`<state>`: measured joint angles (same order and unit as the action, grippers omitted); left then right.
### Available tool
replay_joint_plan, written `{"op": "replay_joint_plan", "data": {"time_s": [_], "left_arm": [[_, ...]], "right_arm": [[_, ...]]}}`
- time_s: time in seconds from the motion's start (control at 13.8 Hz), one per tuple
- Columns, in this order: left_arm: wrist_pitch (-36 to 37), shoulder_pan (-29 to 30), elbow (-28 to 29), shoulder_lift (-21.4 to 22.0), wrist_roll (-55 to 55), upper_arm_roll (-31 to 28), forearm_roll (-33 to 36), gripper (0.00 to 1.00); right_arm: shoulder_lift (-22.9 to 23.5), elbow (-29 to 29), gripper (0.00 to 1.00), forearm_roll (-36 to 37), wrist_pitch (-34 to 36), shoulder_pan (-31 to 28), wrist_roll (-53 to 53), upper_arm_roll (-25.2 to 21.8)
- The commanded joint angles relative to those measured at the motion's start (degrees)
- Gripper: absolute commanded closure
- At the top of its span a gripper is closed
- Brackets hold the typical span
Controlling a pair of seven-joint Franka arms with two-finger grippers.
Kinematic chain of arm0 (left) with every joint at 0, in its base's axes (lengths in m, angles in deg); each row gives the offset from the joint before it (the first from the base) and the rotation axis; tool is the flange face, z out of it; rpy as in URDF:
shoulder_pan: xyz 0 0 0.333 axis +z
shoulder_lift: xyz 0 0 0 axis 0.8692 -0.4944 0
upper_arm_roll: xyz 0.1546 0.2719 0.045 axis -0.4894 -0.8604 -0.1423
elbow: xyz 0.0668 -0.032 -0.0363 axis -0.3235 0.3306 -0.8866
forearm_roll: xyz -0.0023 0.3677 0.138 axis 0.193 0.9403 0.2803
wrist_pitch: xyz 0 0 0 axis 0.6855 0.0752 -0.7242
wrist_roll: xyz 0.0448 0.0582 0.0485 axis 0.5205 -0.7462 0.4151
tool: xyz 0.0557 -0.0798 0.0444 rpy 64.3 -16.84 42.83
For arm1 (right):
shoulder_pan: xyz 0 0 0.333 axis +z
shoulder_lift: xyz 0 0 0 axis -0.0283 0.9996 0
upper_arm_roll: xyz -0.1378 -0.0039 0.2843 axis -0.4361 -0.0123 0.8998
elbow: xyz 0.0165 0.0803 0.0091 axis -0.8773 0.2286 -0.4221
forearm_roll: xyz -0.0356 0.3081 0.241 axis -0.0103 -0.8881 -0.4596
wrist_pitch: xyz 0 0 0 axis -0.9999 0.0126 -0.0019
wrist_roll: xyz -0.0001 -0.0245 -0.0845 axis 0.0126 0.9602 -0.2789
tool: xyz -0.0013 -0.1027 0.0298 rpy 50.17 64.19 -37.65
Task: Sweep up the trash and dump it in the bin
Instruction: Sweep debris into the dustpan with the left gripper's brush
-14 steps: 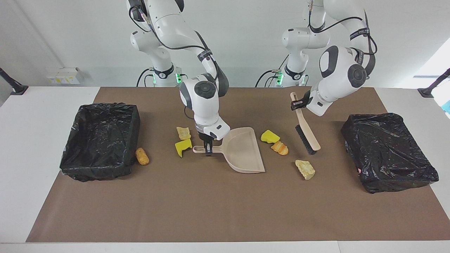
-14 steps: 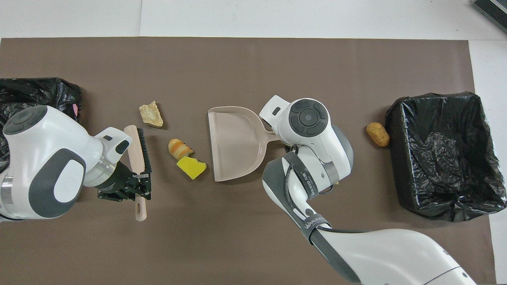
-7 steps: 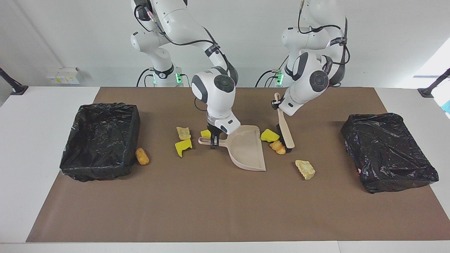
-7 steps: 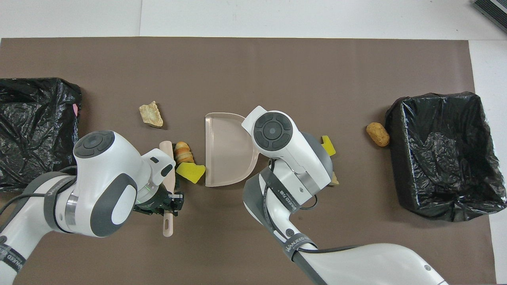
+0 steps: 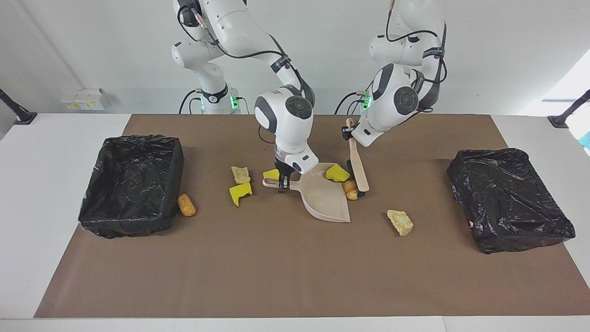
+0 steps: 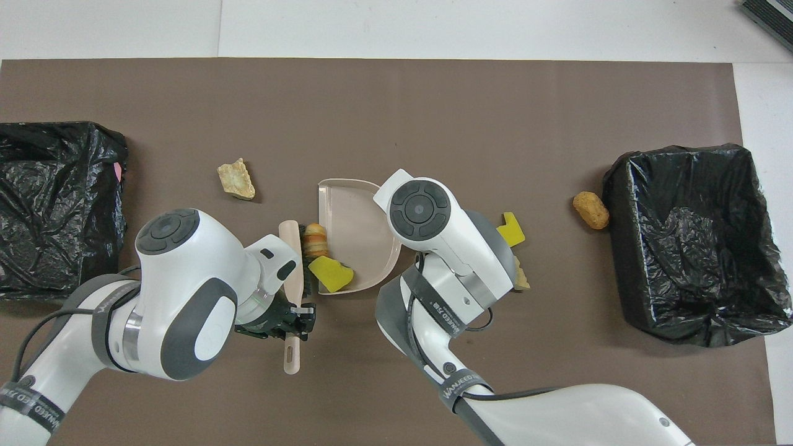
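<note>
I have the right gripper (image 5: 284, 184) clamped on the handle of the dustpan (image 5: 325, 198) near the middle of the desk, and the left gripper (image 5: 346, 133) closed on the brush (image 5: 357, 163), its bristles at the pan's open lip. One yellow chunk (image 5: 337, 173) sits on that lip; an orange lump (image 5: 351, 189) lies against the bristles just outside it. The remaining trash (image 5: 400, 222) is scattered on the brown mat (image 5: 295, 276) toward both lined bins (image 5: 131, 184). I judge the pieces light, soft and prone to roll, so push them with bristles rather than pinch them.
</note>
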<state>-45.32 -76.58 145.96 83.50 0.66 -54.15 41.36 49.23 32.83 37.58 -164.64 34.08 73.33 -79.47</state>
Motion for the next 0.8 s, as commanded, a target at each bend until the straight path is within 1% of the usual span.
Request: {"op": "replay_joint_plan", "data": {"time_s": [0.0, 0.22, 0.29, 0.36, 0.43, 0.51, 0.58, 0.65, 0.72], "left_arm": [[0.1, -1.5, -3.1, 0.5, 0.6, -0.6, -1.3, 1.0], [0.7, -1.2, -4.3, 1.5, 1.2, -0.8, -1.3, 1.0], [3.2, -0.1, -5.2, 1.9, 1.1, -1.3, -1.3, 1.0], [7.0, 2.0, -7.4, 2.0, 0.6, -2.1, -0.5, 1.0], [10.7, 5.4, -10.6, 1.7, 1.2, -2.2, 0.7, 1.0], [13.1, 9.1, -14.2, 0.4, 1.8, -2.1, 4.5, 1.0], [13.7, 10.3, -17.7, -2.3, 3.8, -2.1, 9.3, 1.0], [13.3, 11.0, -20.2, -3.9, 7.6, -2.3, 13.0, 1.0], [12.8, 12.9, -21.5, -4.7, 11.1, -2.3, 15.2, 1.0]], "right_arm": [[0.1, 0.8, 1.0, 1.1, -1.0, -0.5, -2.0, 0.5], [0.1, 0.8, 1.0, 1.1, -0.9, -0.5, -2.0, 0.5], [0.1, 0.8, 1.0, 1.1, -1.1, -0.6, -2.0, 0.5], [0.1, 0.8, 1.0, 1.0, -1.2, -0.6, -2.0, 0.5], [0.1, 0.7, 1.0, 1.0, -1.1, -0.6, -2.1, 0.5], [0.1, 0.8, 1.0, 1.0, -1.1, -0.6, -2.0, 0.5], [0.1, 0.7, 1.0, 1.0, -0.9, -0.6, -2.0, 0.5], [0.1, 0.7, 1.0, 1.0, -0.7, -0.6, -2.0, 0.5], [0.1, 0.7, 1.0, 1.0, -0.7, -0.6, -2.0, 0.5]]}}
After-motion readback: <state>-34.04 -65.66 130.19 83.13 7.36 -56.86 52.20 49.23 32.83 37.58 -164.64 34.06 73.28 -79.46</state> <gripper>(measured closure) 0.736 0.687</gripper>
